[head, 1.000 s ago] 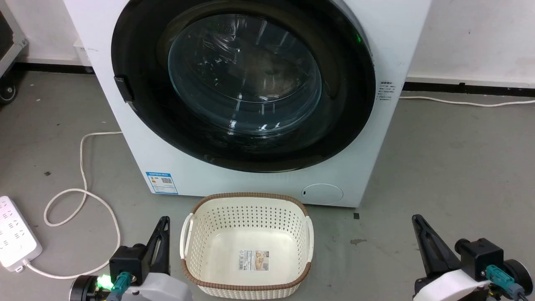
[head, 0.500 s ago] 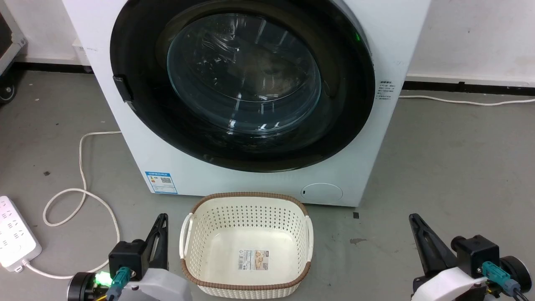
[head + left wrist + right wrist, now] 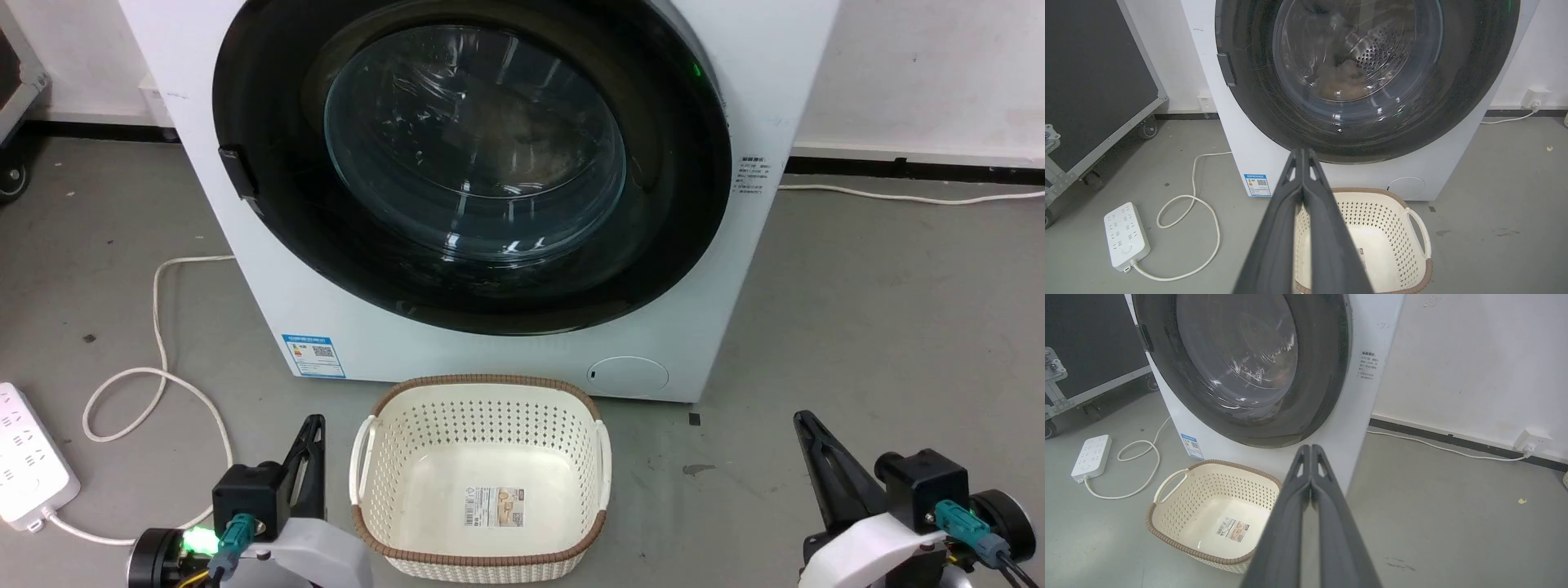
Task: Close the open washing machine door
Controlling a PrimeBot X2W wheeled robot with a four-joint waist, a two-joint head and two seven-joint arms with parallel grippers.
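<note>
Nudges left gripper (image 3: 315, 421) and right gripper (image 3: 807, 426) slightly up-left across the head view since a second ago. Keeps both pinched shut, fingers together, gripping nothing. Finds the washing machine door (image 3: 473, 155) ahead of and above both fingertips, seemingly flush against the white washing machine (image 3: 506, 355). Leaves a perforated laundry basket (image 3: 482, 425) between the two finger pairs, power strip (image 3: 33, 457) outboard of the left fingers.

We find free passage over the bare floor (image 3: 882, 310) at right of frame; the washing machine door (image 3: 473, 147) bars upper centre, the basket (image 3: 482, 381) blocks lower centre, and cable (image 3: 156, 314) and power strip (image 3: 28, 457) clutter lower left.
</note>
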